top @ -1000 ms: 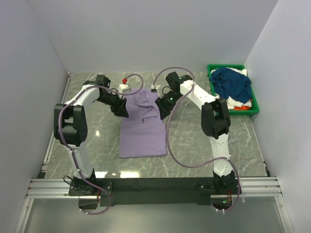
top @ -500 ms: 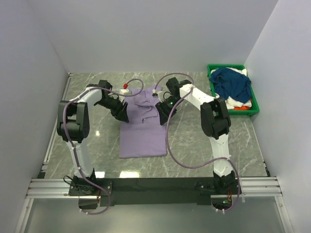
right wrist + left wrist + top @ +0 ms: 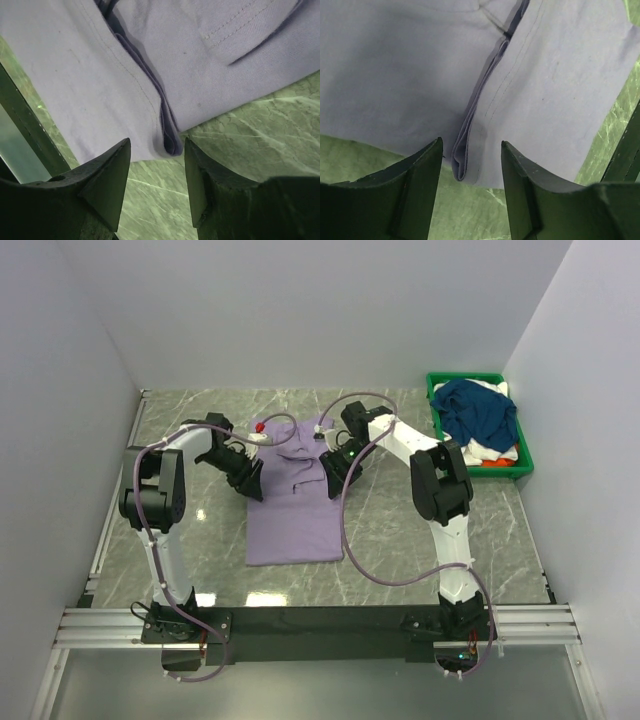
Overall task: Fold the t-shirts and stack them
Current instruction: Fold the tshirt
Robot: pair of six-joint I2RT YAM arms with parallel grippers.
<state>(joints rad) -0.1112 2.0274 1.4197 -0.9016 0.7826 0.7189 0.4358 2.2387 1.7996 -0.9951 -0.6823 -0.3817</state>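
The lavender t-shirt [image 3: 293, 508] lies on the marble table, its upper part folded and wrinkled. My left gripper [image 3: 250, 478] is open at the shirt's left edge; in the left wrist view [image 3: 471, 150] a folded lavender edge [image 3: 461, 162] lies just ahead of the fingertips, not pinched. My right gripper [image 3: 333, 472] is open at the shirt's right edge; in the right wrist view [image 3: 157, 147] a fold of the shirt [image 3: 170, 140] lies just ahead of the tips. The navy t-shirt [image 3: 478, 410] lies on top of white [image 3: 497, 452] and orange [image 3: 490, 464] garments.
A green plastic bin [image 3: 436, 415] at the back right holds the navy, white and orange garments. A small white object with a red knob [image 3: 258, 427] is mounted on my left arm's wrist. White walls enclose the table on three sides.
Both grippers have shifted slightly nearer along the shirt's side edges, and the left arm's elbow has swung. The shirt's upper part lies as before.
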